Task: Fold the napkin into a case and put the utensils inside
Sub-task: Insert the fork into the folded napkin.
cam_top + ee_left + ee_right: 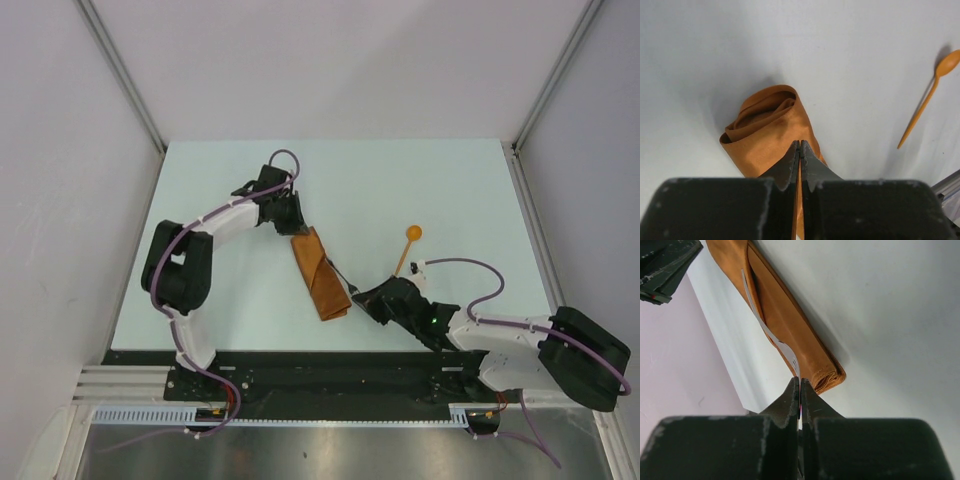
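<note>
The rust-orange napkin [320, 275] lies folded into a long narrow case in the middle of the table. My left gripper [295, 226] is at its far end, jaws shut on a raised edge of the cloth [770, 127]; that end gapes open in loose rolls. My right gripper [366, 298] is by the near end of the case [790, 315], shut on the silver fork [767, 325]. The fork runs up from the jaws into a fold along the case's side. The orange spoon [408, 245] lies alone to the right of the case, and shows again in the left wrist view [925, 105].
The pale table [450, 190] is walled by white panels on three sides. A black rail [330, 365] with both arm bases runs along the near edge. In the right wrist view the table's edge [725, 355] passes just left of the case.
</note>
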`<state>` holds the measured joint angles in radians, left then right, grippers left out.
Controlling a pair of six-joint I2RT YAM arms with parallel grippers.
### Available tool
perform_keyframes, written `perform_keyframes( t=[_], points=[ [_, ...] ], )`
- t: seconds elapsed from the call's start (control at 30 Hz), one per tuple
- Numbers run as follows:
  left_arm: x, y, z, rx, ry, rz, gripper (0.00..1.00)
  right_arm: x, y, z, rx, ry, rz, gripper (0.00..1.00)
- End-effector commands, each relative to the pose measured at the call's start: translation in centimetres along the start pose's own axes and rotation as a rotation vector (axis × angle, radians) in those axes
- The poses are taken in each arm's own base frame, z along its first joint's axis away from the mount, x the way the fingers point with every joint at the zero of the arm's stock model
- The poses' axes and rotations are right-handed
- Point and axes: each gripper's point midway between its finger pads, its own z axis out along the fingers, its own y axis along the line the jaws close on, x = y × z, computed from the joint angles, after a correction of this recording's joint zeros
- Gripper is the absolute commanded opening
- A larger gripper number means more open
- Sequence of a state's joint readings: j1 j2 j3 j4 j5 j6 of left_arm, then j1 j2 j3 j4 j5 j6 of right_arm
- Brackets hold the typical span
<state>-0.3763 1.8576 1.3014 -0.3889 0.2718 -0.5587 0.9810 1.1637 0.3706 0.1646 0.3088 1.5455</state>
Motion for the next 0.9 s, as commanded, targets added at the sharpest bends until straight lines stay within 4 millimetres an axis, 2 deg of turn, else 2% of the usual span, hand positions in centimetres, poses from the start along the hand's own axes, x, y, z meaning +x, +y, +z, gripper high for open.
perform_keyframes(
  t=[0.0, 0.33, 0.53, 0.87],
  points=[
    [-1.0, 0.4, 0.4, -0.034, -0.007, 0.008, 0.04, -0.1, 1.8, 0.6, -0.071, -0.021, 0.031, 0.00],
    [-0.8, 1.4, 1.8, -0.071, 0.028, 0.008, 0.04, 0.8, 0.9, 1.6, -0.036, -0.001, 0.040, 0.00],
    [-0.2, 1.9, 2.2, -0.091, 0.047, 0.015, 0.03, 1.6, 1.7, 2.5, -0.063, 0.026, 0.050, 0.00],
    [-0.1, 1.4, 2.2, -0.079, 0.054, 0.014, 0.02, 2.0, 3.1, 3.4, -0.122, 0.018, 0.061, 0.00]
  ],
)
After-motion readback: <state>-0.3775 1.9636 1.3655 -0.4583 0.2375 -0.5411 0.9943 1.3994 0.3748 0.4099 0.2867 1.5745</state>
